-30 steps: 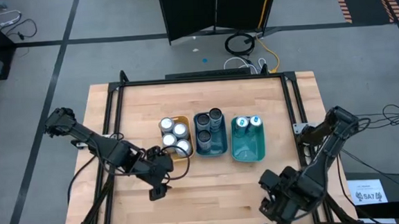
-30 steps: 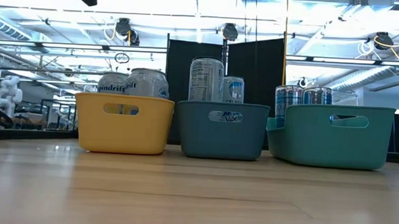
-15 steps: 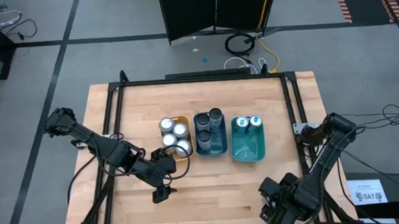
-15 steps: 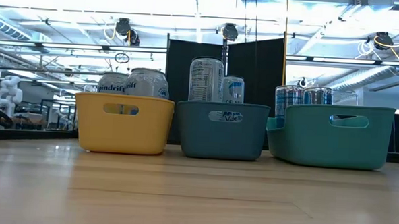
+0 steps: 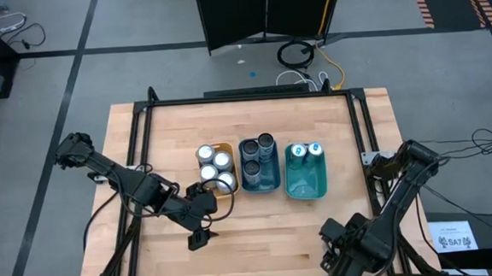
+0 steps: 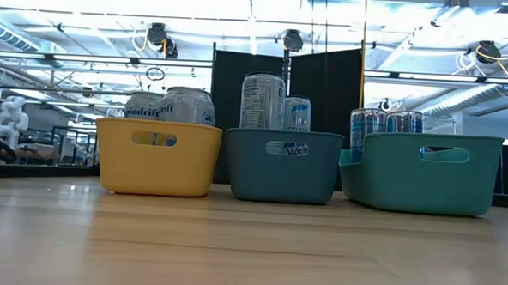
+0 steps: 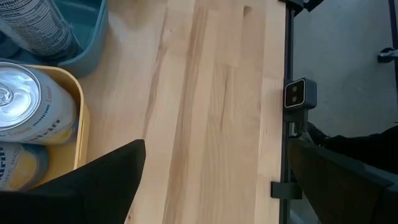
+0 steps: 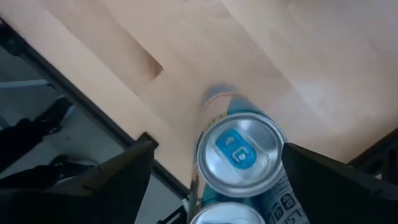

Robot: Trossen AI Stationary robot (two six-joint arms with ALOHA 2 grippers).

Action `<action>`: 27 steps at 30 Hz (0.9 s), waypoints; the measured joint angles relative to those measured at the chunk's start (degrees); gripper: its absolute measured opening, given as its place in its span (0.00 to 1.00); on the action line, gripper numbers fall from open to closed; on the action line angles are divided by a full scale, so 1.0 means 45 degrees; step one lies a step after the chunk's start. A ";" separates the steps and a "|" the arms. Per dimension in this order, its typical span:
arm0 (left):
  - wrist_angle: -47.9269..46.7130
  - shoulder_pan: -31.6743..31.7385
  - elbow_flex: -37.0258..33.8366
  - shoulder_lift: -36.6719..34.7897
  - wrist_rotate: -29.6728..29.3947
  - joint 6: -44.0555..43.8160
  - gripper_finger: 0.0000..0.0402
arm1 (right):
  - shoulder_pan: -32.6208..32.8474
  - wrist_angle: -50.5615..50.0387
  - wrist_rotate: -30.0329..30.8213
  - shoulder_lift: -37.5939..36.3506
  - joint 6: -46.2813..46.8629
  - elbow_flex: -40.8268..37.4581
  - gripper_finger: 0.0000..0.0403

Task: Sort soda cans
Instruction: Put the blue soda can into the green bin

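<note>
Three trays stand in a row mid-table: a yellow tray (image 5: 226, 148) holding several silver soda cans (image 5: 206, 154), a dark blue tray (image 5: 260, 185) with dark cans (image 5: 266, 141), and a teal tray (image 5: 307, 184) with two blue-tabbed cans (image 5: 298, 151). My right gripper (image 8: 217, 146) is open at the table's near right corner (image 5: 347, 252) and points down. Its fingers stand on either side of an upright silver can with a blue tab (image 8: 241, 152), and a second can top (image 8: 214, 218) shows beside it. My left gripper (image 5: 199, 237) hangs open over bare wood, in front of the yellow tray (image 7: 79, 124).
A black metal frame (image 5: 362, 139) runs along the table's edges. A small camera block (image 7: 300, 93) sits on the near rail. Bare wood (image 5: 269, 231) lies between the trays and the near edge. The can under my right gripper stands close to the table's edge (image 8: 155, 162).
My right gripper has gone down and toward the table's near edge, and is still moving. My left gripper has tipped up a little, staying in place. The trays and their cans have not moved.
</note>
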 joint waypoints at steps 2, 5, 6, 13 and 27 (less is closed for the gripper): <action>-0.0005 0.0005 0.0000 0.0000 0.0000 0.0003 1.00 | -0.0004 0.0080 -0.0019 -0.0149 0.0151 -0.0004 0.86; -0.0005 0.0005 0.0000 0.0000 0.0000 0.0099 1.00 | 0.0000 -0.0002 0.0041 -0.0295 0.0231 0.0171 0.86; -0.0010 0.0005 0.0000 0.0000 -0.0010 0.0103 1.00 | 0.0000 -0.0064 0.0057 -0.0308 0.0226 0.0216 0.86; -0.0019 0.0005 0.0000 0.0000 -0.0344 0.0122 1.00 | -0.0004 -0.0628 0.0052 -0.0322 0.0224 -0.0106 0.86; -0.0044 0.0005 0.0005 0.0000 -0.0346 0.0118 1.00 | -0.0004 0.0930 -0.0434 -0.0313 0.0524 -0.1204 0.85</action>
